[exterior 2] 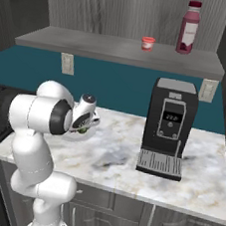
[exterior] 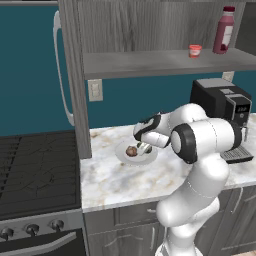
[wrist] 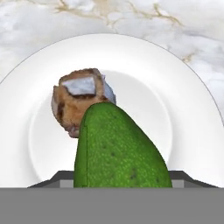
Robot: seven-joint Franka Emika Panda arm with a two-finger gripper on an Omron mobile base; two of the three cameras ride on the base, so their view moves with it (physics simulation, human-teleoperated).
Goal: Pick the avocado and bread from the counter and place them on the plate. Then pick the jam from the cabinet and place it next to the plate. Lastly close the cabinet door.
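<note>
My gripper (exterior: 143, 148) is shut on the green avocado (wrist: 118, 148) and holds it just over the white plate (wrist: 175, 96). The brown bread (wrist: 78, 100) lies on the plate just beyond the avocado, close to its middle. From the left base view, the plate (exterior: 122, 156) sits on the marbled counter (exterior: 115, 180) with the bread (exterior: 131, 150) on it. The small red jam (exterior: 195, 50) stands on the cabinet shelf (exterior: 150, 62). The cabinet door (exterior: 75, 75) stands open, edge-on, with its curved handle (exterior: 60, 70) to the left.
A tall dark-red bottle (exterior: 224, 31) stands beside the jam on the shelf. A black coffee machine (exterior: 222, 107) stands on the counter right of the plate. The black stove top (exterior: 35, 165) lies to the left of the counter.
</note>
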